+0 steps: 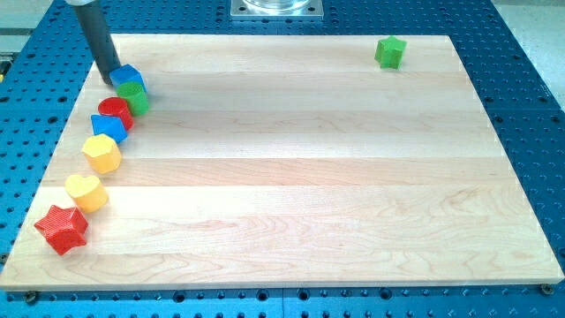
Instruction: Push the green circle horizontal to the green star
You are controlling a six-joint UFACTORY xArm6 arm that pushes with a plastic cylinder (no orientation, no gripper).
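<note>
The green circle (134, 96) lies near the board's left edge, wedged between a blue block (129, 77) above it and a red circle (115, 111) below-left. The green star (389, 52) sits alone near the view's top right. My tip (114, 78) is at the upper left, touching the left side of the blue block, just above-left of the green circle.
A chain of blocks runs down the left edge: a second blue block (109, 128), a yellow hexagon (101, 153), a yellow heart (86, 192) and a red star (62, 229). The wooden board (291, 177) is ringed by a blue perforated table.
</note>
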